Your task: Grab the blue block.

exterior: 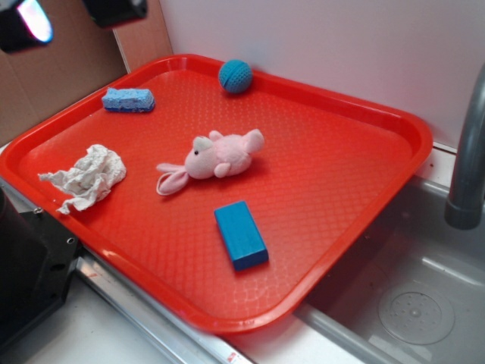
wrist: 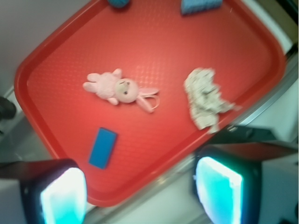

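Note:
The blue block [exterior: 241, 235] is a smooth medium-blue brick lying flat on the red tray [exterior: 326, 174], near its front edge and below the pink plush. In the wrist view the block [wrist: 103, 148] lies at the lower left of the tray [wrist: 154, 51]. My gripper [exterior: 72, 15] hangs high at the top left of the exterior view, far from the block. It is open and empty. In the wrist view the gripper [wrist: 140, 196] has its two glowing pads [wrist: 63, 198] wide apart over the tray's near rim.
On the tray are a pink plush rabbit [exterior: 220, 155], a crumpled white cloth [exterior: 87, 176], a pale blue sponge [exterior: 129, 99] and a teal knitted ball [exterior: 236, 76]. A grey faucet [exterior: 470, 152] and a metal sink [exterior: 417, 303] are to the right. Cardboard [exterior: 53, 68] stands behind.

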You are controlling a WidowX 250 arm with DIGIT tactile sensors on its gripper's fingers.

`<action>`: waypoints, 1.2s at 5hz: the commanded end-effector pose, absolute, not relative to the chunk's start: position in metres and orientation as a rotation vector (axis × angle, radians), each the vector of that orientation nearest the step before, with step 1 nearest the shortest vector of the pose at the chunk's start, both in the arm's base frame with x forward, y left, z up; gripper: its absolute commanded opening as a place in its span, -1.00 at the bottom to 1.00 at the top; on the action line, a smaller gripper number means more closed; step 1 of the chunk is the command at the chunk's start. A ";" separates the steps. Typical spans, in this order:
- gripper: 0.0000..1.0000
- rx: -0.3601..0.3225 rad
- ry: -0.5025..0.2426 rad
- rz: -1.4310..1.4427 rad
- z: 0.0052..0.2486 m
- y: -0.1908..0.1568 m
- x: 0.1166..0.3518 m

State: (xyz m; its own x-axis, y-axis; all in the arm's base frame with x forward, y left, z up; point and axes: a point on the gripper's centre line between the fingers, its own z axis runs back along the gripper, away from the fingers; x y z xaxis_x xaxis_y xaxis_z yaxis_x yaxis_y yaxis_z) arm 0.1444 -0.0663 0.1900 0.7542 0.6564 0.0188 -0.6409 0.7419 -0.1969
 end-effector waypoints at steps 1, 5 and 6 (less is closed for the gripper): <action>1.00 -0.174 -0.046 0.898 0.150 -0.098 0.162; 1.00 -0.039 0.020 1.009 0.050 -0.126 0.175; 1.00 -0.026 -0.012 1.012 0.035 -0.126 0.177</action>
State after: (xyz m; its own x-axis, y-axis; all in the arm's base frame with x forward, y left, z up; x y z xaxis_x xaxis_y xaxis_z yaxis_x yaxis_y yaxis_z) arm 0.1738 -0.1266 0.0300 0.5307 0.8476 0.0007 -0.8475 0.5307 -0.0062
